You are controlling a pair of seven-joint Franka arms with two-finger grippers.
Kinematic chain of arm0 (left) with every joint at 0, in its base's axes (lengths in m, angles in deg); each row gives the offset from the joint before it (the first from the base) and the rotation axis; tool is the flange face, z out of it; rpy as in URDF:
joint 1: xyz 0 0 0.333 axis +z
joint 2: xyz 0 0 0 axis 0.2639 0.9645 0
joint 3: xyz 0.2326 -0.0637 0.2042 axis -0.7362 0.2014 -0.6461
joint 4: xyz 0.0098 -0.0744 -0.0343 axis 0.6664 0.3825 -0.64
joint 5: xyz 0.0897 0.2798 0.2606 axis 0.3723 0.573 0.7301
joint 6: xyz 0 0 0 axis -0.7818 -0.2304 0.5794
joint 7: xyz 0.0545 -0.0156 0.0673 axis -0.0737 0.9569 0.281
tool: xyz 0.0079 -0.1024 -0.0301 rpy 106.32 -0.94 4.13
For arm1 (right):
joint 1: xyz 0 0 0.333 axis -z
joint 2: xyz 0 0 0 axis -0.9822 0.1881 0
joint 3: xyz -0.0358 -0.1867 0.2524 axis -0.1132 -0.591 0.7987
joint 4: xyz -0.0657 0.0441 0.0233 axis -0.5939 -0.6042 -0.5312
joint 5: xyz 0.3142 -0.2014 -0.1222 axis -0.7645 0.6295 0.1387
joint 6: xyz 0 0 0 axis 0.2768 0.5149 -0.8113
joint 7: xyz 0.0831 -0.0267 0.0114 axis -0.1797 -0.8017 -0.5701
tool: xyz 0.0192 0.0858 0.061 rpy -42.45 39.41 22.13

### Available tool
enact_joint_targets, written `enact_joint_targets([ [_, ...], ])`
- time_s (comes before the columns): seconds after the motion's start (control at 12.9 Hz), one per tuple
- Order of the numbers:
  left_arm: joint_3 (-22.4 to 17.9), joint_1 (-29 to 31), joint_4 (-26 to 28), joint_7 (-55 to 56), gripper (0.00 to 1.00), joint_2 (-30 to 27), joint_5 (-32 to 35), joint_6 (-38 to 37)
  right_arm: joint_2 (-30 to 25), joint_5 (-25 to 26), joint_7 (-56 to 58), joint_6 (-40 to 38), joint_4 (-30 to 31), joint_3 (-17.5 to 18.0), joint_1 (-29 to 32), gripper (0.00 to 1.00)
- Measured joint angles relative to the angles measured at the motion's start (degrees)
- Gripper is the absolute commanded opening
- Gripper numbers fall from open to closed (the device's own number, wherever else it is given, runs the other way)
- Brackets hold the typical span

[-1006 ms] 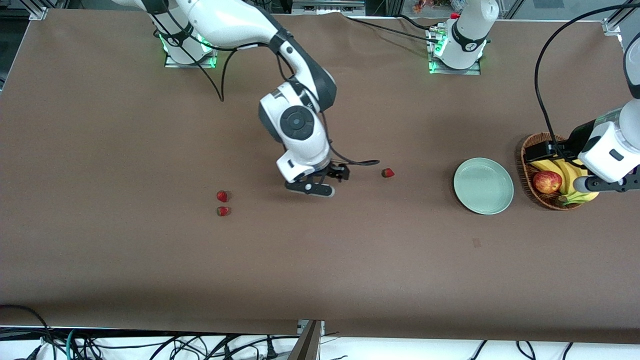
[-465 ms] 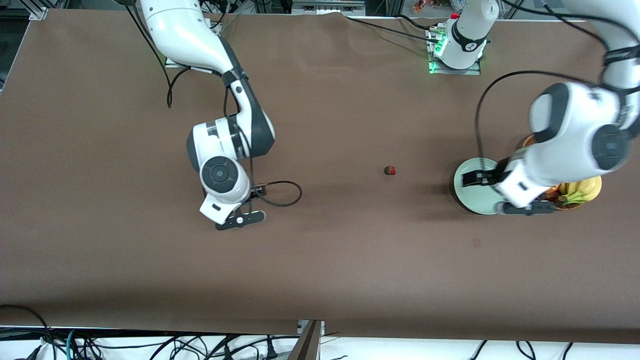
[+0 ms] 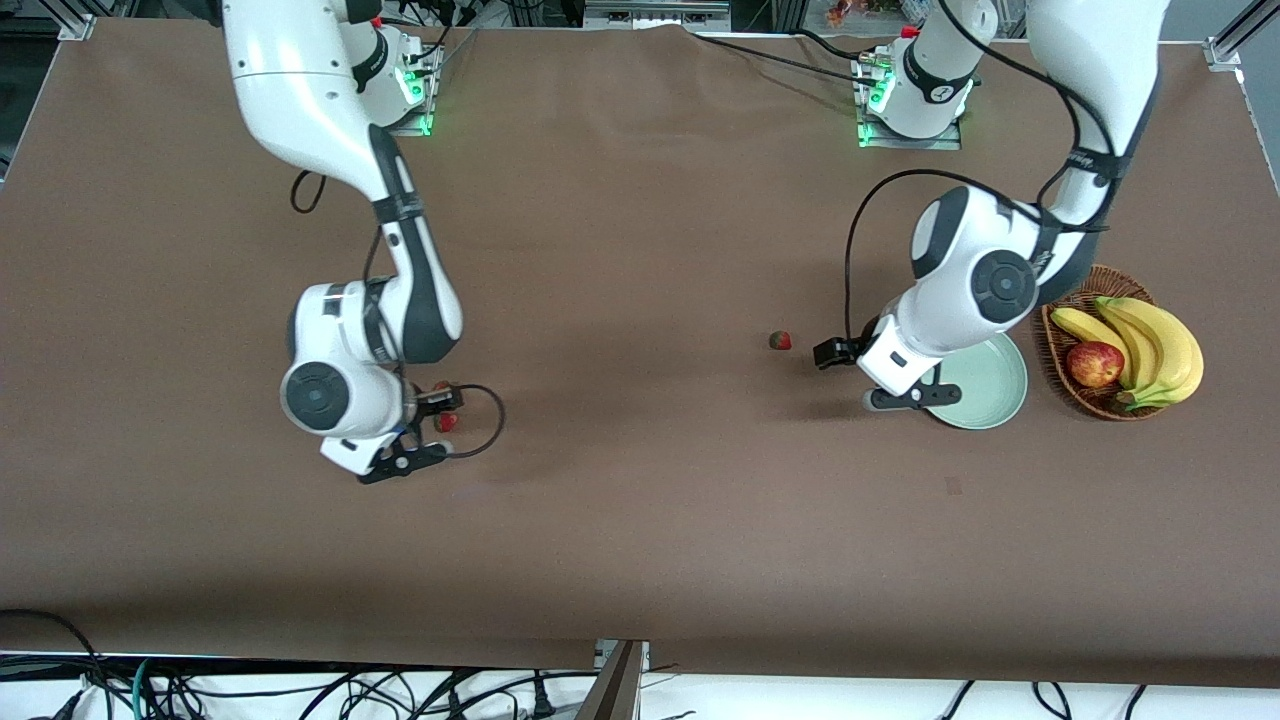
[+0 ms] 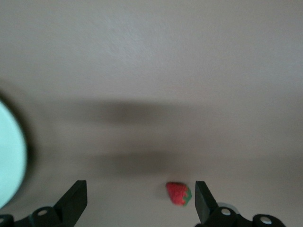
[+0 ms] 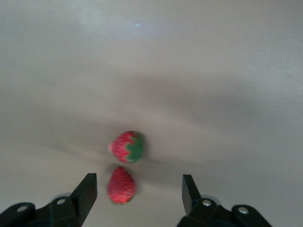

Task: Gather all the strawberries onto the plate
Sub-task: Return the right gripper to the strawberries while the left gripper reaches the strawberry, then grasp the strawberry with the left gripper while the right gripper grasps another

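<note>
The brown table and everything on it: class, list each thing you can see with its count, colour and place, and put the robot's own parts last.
Small red strawberries with green tops: three. Two lie side by side toward the right arm's end; one lies alone mid-table, beside the plate.
Round pale mint-green plate: one, holding nothing, next to the basket.
Brown wicker basket: one, at the left arm's end.
Yellow bananas: one bunch, in the basket.
Red-yellow apple: one, in the basket.
Brown table cover: one, under everything.
Left claw: open, between the lone strawberry and the plate.
Right claw: open, over the pair.
</note>
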Motion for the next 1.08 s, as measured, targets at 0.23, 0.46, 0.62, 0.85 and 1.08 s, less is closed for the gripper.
enact_joint_targets([
  [0.23, 0.9, -2.6, 1.7, 5.5, 1.0, 4.4, 3.3, 5.2, 1.5, -2.6, 0.0, 3.5, 0.0, 0.8, 0.0, 0.61],
  [0.46, 1.9, -5.3, 1.8, 13.9, 1.0, 6.9, 10.3, 5.9, 3.2, -3.0, -0.2, 5.2, 0.0, 1.0, -0.5, 0.45],
  [0.62, 3.1, -6.3, 1.9, 19.8, 1.0, 8.0, 15.7, 5.9, 3.4, -3.9, -0.2, 5.2, 0.0, 1.0, -0.5, 0.29],
  [0.85, 3.6, -6.7, 2.7, 23.2, 0.95, 8.7, 18.8, 5.9, 3.3, -4.3, -0.2, 5.2, 0.0, 1.0, -0.5, 0.24],
  [1.08, 3.8, -6.7, 3.7, 23.5, 0.5, 8.7, 18.8, 5.9, 3.3, -4.4, -0.2, 5.2, 0.0, 1.0, -0.5, 0.24],
])
